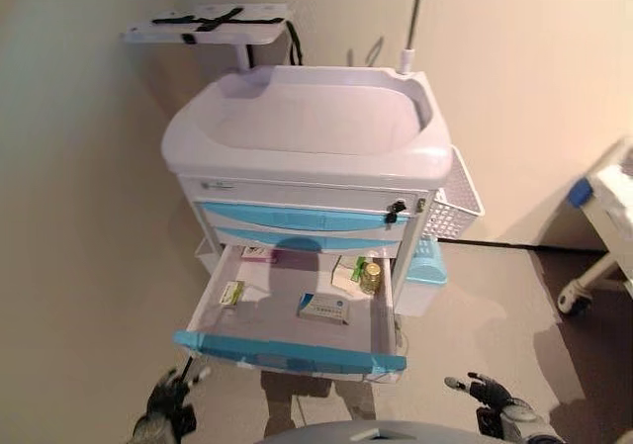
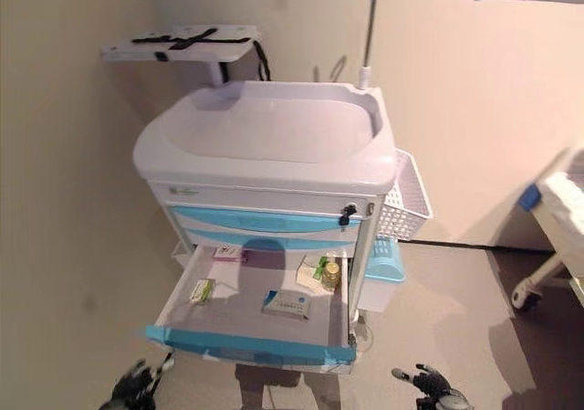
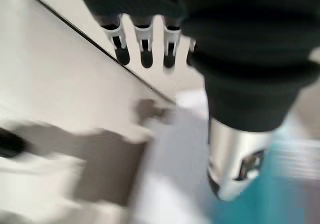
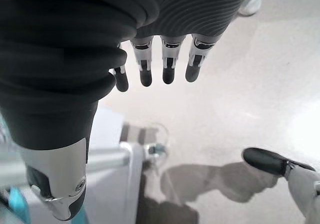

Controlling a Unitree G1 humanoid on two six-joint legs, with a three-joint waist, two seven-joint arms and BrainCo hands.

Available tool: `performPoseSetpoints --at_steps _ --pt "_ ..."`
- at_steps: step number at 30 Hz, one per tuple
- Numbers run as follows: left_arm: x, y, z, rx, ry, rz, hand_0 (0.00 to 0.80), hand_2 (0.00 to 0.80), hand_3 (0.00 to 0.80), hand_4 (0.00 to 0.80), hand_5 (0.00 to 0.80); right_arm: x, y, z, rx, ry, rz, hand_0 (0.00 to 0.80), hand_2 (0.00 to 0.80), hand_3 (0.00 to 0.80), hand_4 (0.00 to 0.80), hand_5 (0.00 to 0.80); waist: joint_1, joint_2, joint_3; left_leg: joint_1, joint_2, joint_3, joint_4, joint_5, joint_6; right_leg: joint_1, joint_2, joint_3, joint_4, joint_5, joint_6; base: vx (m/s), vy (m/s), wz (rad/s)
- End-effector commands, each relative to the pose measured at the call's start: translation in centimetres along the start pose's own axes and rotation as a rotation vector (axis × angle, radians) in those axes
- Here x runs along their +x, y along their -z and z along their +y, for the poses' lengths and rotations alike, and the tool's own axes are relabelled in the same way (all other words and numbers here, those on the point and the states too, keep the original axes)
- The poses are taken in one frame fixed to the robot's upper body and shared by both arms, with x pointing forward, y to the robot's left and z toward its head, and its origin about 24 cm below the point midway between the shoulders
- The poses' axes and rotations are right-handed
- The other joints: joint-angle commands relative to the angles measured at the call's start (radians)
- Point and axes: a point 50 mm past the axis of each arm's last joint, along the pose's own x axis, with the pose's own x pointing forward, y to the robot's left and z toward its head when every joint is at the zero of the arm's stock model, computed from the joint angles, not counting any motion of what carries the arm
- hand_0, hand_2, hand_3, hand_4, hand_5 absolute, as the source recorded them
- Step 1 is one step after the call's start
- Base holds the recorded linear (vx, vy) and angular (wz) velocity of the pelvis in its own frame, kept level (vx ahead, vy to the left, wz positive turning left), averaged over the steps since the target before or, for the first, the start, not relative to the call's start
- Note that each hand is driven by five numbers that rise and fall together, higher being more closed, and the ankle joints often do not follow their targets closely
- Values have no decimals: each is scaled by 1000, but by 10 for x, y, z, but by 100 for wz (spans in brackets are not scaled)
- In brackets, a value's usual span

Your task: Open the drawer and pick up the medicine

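Several small boxes (image 1: 323, 309), glossy plastic drawer (image 1: 289, 349) open

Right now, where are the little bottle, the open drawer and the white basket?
Bottle (image 1: 371, 276), left eye view: its side.
Open drawer (image 1: 287, 351), left eye view: blue front panel.
White basket (image 1: 457, 202), left eye view: mesh wall.

Drawer (image 1: 287, 350): lowest of the cart's drawers, white tray with light-blue front panel, pulled fully out toward the robot, interior exposed. Medicine inside, all lying on the drawer floor: small green-and-white box (image 1: 231, 293) near the left wall; flat white-and-blue box (image 1: 322, 309) centre-right; small round yellowish bottle (image 1: 371, 277) upright at the right rear, touching a white-and-green box (image 1: 347, 271). Pinkish packet (image 1: 259, 254) at the rear left, partly under the shut drawer above.
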Motion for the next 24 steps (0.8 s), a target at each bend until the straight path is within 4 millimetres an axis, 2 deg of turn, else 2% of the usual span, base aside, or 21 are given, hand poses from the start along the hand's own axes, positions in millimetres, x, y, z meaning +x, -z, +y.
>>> performPoseSetpoints --at_steps 1,4,10,15,17,18,20,21,24 --pt "3 -6 16 127 -55 10 0 0 0 0 0 2 -40 -2 52 11 -163 0 0 0 0 0 -10 -56 17 -83 -70 -26 -29 80 46 -44 -7 -4 66 11 53 20 51 -14" --pt "2 3 19 164 -59 53 0 0 0 0 0 1 -50 -2 68 8 -206 0 0 0 0 0 -16 -56 17 -79 -69 -10 -31 75 47 -49 -9 11 64 13 57 29 45 -20" --pt "3 -2 15 297 -31 39 0 0 0 0 0 -10 -103 -7 109 -7 -439 0 0 0 0 0 -28 -61 26 -71 -72 21 -39 64 54 -61 -20 38 60 25 69 32 59 -17" --pt "4 -12 14 297 -44 1 0 0 0 0 0 -39 -159 3 133 -73 -722 0 0 0 0 0 -25 -79 32 -75 -71 35 -45 62 55 -72 -24 47 50 37 78 20 27 -7" --pt "4 -14 15 300 -49 -5 0 0 0 0 0 -46 -167 5 137 -85 -769 0 0 0 0 0 -23 -83 34 -77 -71 37 -46 62 55 -73 -25 49 49 39 78 12 15 -9" --pt "4 -14 15 318 -54 -10 0 0 0 0 0 -60 -184 10 147 -120 -872 0 0 0 0 0 -21 -89 37 -80 -70 40 -48 61 56 -77 -26 53 44 44 81 11 12 -8" --pt "5 -16 16 341 -61 -13 0 0 0 0 0 -75 -199 15 156 -157 -968 0 0 0 0 0 -16 -97 39 -84 -69 44 -48 60 55 -82 -27 55 37 50 83 9 10 -3" --pt "5 -16 16 342 -61 -13 0 0 0 0 0 -75 -199 15 156 -157 -968 0 0 0 0 0 -16 -97 39 -84 -69 44 -48 60 56 -82 -27 55 36 51 83 0 0 0" --pt "5 -16 19 360 -73 -10 0 0 0 0 0 -93 -214 24 177 -218 -1062 0 0 0 0 0 -9 -104 41 -87 -69 48 -48 58 55 -86 -27 57 31 54 83 15 6 -5"
